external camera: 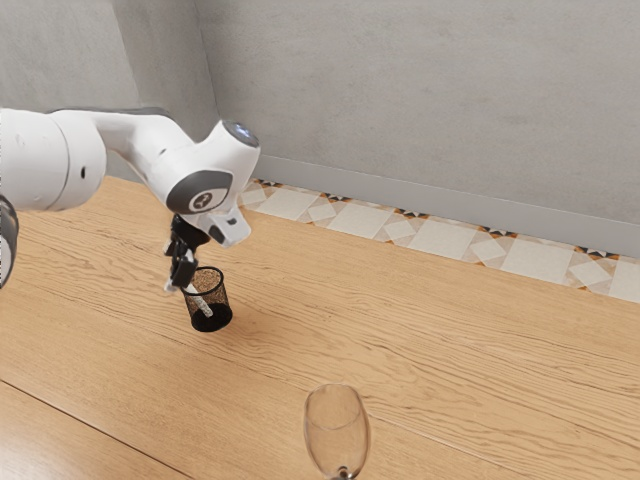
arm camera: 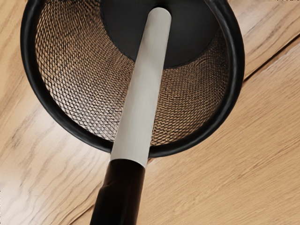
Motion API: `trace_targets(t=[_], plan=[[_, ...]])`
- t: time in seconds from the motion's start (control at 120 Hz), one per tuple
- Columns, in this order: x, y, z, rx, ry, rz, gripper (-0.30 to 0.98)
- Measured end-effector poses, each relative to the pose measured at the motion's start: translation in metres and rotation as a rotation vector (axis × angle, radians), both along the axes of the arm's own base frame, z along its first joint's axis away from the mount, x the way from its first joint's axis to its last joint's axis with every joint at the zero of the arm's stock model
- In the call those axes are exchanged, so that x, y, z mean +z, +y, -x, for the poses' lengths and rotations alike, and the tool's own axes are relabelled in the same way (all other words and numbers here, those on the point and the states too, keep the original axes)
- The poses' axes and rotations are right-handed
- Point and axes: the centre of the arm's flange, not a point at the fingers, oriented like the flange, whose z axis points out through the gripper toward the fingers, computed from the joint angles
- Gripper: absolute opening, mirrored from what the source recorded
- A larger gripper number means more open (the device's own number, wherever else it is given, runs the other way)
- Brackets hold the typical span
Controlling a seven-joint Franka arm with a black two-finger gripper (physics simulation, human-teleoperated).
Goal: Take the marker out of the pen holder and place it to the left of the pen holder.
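Pulling the marker sideways could tip your pen holder; you can't tell whether the fingers are clamped.

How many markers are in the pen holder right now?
1. The marker leans in the black mesh pen holder, its light end down inside and its dark end out past the rim, by my gripper. No other is hidden by the mesh wall.
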Motion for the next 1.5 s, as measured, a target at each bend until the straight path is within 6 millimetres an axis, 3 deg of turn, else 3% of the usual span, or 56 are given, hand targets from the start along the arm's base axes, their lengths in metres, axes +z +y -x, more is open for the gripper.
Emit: trace_targets(t=[0.15, 0.408, 0.867, 1.042, 1.175, 1.408, 1.45, 1.5], plan=[[-0.008, -0.001, -0.007, -0.079, 0.026, 0.016, 0.67], [-0.005, 0.008, -0.014, -0.132, 0.037, 0.034, 0.37], [-0.006, 0.016, -0.013, -0.123, 0.035, 0.042, 0.03], [-0.005, 0.018, -0.013, -0.117, 0.028, 0.038, -0.04], [0.024, 0.039, -0.015, -0.083, -0.014, 0.007, -0.07], [0.126, 0.075, -0.007, -0.026, -0.144, -0.061, -0.09], [0.132, 0.079, -0.010, -0.019, -0.153, -0.066, -0.09], [0.119, 0.093, -0.014, 0.001, -0.138, -0.063, -0.09]])
